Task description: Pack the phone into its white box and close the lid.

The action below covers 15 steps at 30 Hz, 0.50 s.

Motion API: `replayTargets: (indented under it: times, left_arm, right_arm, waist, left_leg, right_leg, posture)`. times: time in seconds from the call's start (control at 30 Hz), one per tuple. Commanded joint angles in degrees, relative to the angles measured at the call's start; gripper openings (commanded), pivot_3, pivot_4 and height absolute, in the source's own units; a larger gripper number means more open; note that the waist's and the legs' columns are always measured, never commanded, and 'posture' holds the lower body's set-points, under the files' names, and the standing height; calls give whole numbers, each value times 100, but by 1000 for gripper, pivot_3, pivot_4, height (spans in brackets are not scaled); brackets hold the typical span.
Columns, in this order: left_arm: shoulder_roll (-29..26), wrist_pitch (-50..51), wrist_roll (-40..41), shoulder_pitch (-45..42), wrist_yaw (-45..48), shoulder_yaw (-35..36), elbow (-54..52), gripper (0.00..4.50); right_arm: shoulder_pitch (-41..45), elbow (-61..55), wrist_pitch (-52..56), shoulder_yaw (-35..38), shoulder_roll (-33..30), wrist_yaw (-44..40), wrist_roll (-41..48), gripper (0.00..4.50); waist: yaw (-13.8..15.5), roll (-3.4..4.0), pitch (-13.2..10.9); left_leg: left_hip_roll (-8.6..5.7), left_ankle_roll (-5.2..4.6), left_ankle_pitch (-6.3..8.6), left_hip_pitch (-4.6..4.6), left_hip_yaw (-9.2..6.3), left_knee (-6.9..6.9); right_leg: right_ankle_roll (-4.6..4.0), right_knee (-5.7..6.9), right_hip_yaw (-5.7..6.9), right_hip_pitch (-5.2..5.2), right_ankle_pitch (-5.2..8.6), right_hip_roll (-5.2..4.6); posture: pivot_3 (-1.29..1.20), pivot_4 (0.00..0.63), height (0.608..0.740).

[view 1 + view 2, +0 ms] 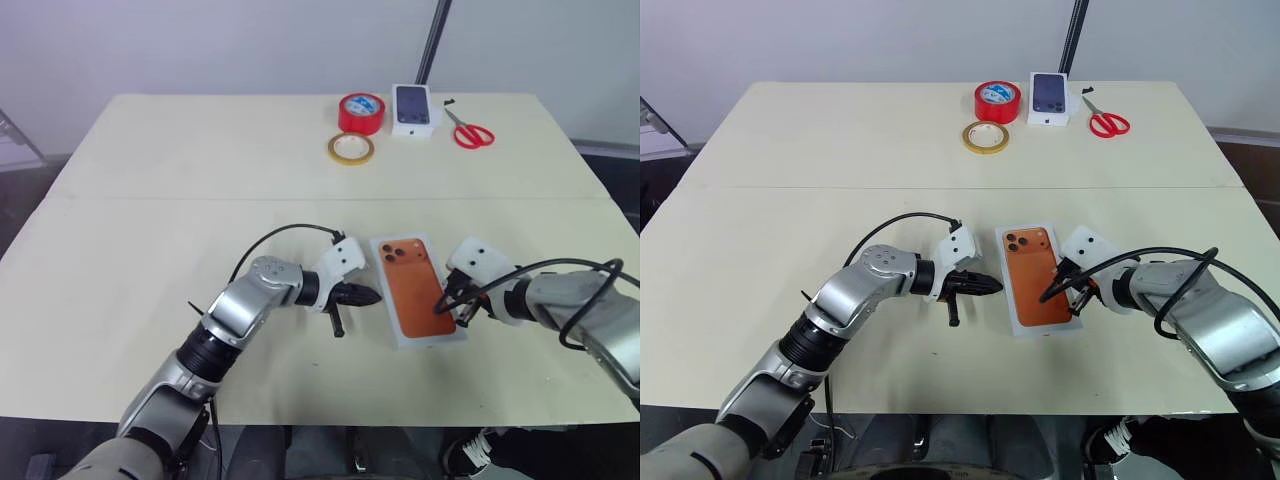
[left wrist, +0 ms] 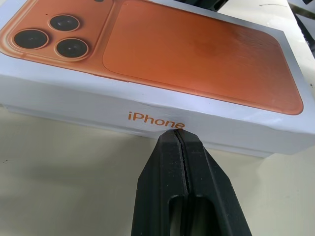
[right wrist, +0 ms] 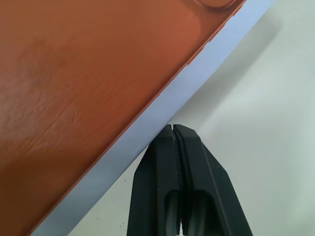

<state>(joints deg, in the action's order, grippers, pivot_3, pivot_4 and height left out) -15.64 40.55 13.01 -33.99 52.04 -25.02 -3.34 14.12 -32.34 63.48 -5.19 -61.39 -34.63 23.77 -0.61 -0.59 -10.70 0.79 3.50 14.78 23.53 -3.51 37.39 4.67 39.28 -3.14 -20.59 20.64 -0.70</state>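
Left eye view: lid (image 1: 420, 292) lies between closed left claw (image 1: 374, 296) and closed right claw (image 1: 442, 304).

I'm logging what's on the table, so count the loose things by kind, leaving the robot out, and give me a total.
Tape rolls: 2, red and yellow
Phone boxes: 2, the closed lid with the orange phone picture and the small white box picturing a dark phone
Scissors: 1, red-handled
Total: 5

Right gripper (image 3: 173, 129) pinched closed, tips at, perhaps touching, the lid (image 3: 74, 83) along its white rim
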Motion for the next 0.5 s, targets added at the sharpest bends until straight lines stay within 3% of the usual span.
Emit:
replayTargets:
  times: [0.03,0.2,0.5]
  left_arm:
    - [-45,23,218,-59,-83,472,-133,0]
    - [43,259,546,-231,-211,965,-138,0]
    - [234,1,382,-498,-218,711,222,0]
  right_arm:
    - [-153,-95,-280,672,-361,-267,-71,53]
    - [-422,-250,-519,1423,-610,-819,171,53]
    - [-632,-863,-620,1759,-452,-1267,594,53]
  waist:
    - [2,0,0]
    - [-2,0,0]
    - [6,-1,0]
  left_leg:
    - [0,0,0,0,0,0]
    - [1,0,0,-4,0,0]
    - [0,0,0,-5,0,1]
  right_leg:
    - [0,0,0,0,0,0]
    - [0,1,5,3,0,1]
    - [0,0,5,6,0,3]
  posture:
    - [0,150,740]
    - [0,150,740]
    - [0,150,740]
